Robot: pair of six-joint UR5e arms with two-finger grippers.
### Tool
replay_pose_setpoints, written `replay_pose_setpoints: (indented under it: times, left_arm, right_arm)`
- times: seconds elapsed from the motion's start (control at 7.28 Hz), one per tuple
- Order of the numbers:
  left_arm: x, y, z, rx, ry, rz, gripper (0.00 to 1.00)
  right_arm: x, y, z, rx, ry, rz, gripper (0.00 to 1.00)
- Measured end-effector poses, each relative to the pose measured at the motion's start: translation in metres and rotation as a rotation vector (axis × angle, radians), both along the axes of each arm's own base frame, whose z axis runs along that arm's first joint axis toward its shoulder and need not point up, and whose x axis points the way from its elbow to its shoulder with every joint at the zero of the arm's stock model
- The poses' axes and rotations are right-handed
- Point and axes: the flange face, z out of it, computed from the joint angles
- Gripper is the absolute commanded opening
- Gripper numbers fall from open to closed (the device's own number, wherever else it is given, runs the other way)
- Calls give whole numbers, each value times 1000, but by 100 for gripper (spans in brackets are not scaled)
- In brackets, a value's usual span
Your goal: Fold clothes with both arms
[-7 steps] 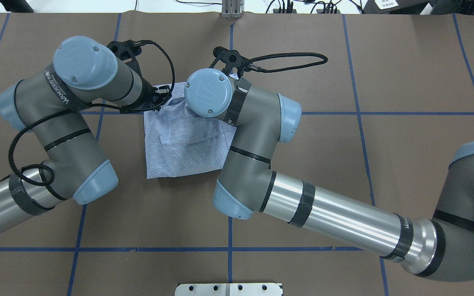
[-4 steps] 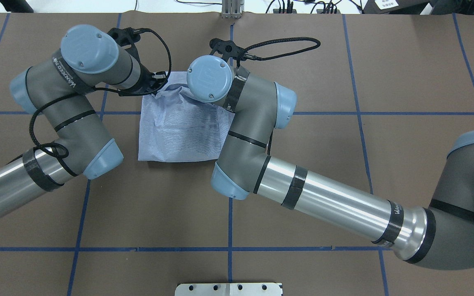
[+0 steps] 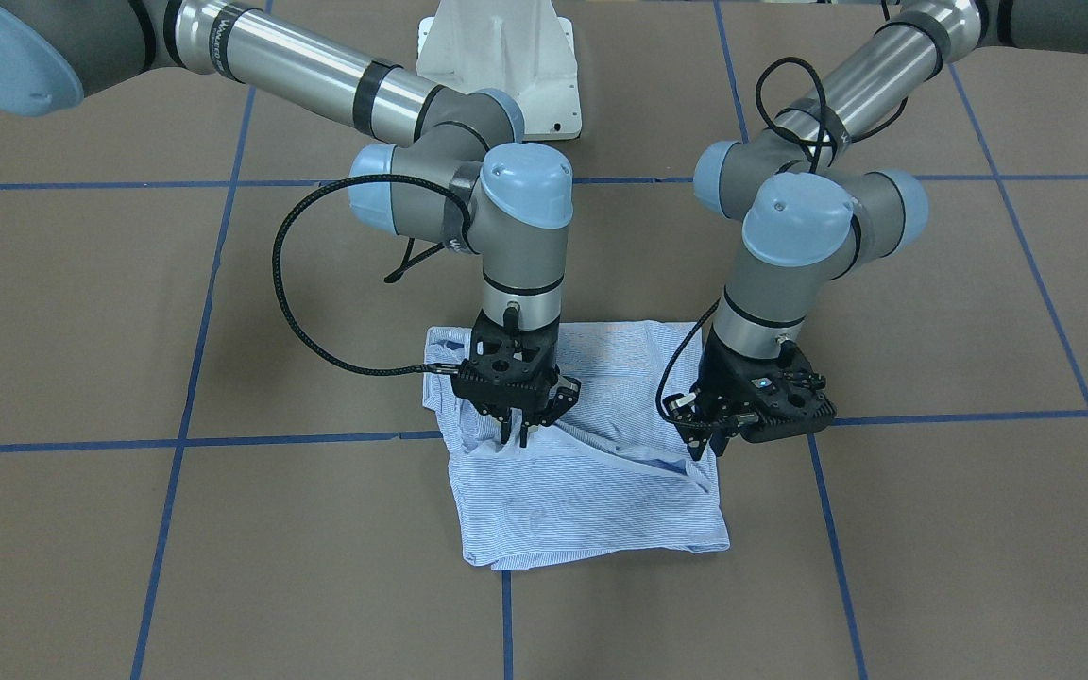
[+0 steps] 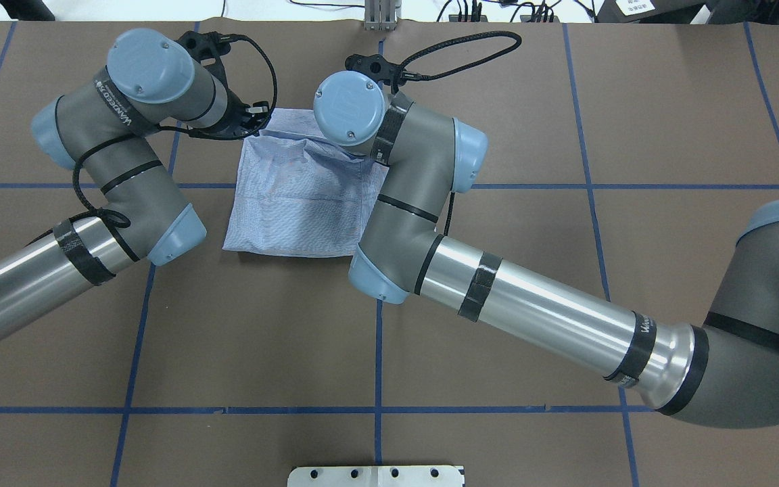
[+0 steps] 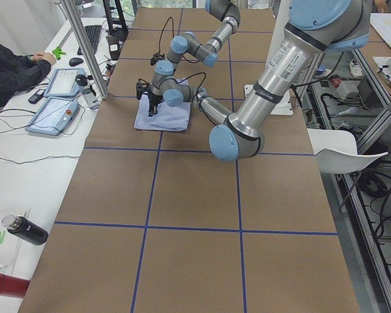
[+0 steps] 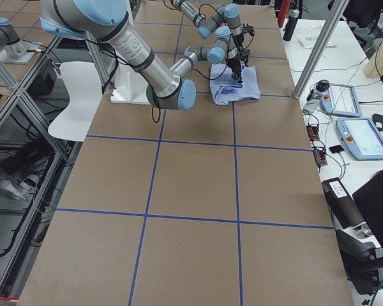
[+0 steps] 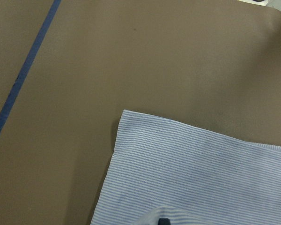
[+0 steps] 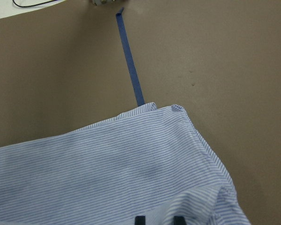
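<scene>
The right gripper (image 3: 515, 436) is seen with its fingers still close together but opening, letting go of a raised ridge of the shirt (image 3: 582, 501); in the right wrist view cloth shows between two parted dark fingertips (image 8: 139, 219). The left gripper (image 3: 712, 444) is likewise opening, letting go of a pinch of fabric at the shirt's side edge, where the cloth is pulled up to it.

The shirt is laid as a folded, roughly square bundle near the middle of the table (image 4: 565, 270). Taken from the overhead view, the left gripper is placed at the shirt's 11 o'clock corner and the right at 1 o'clock. The 6 o'clock edge lies flat and straight. Bare brown surface, crossed by blue tape lines (image 4: 377, 352), is spread around the bundle at 6, 9 and 12 o'clock.

At 3 o'clock the shirt's edge is overhung by the right arm's elbow (image 4: 376, 277). The white pedestal base (image 3: 497, 57) is set well apart at 6 o'clock, and operator tablets (image 5: 58, 98) are kept beyond the table at 12 o'clock.
</scene>
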Motion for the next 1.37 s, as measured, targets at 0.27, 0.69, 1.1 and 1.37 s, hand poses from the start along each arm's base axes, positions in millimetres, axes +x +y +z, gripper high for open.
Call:
replay_pose_setpoints:
  times: [0.27, 0.69, 1.1, 1.37]
  left_arm:
    - [-39, -8, 3, 42, 35, 124, 100]
    - [-116, 63, 21, 120, 80, 217, 100]
    - [-205, 123, 83, 277, -91, 359, 100]
    - [-303, 140, 147, 350, -220, 433, 100]
  right_arm:
    - [49, -43, -7, -53, -55, -121, 100]
    - [138, -69, 29, -92, -114, -258, 100]
    - [284, -37, 127, -13, 15, -405, 100]
    - [388, -6, 197, 33, 103, -534, 100]
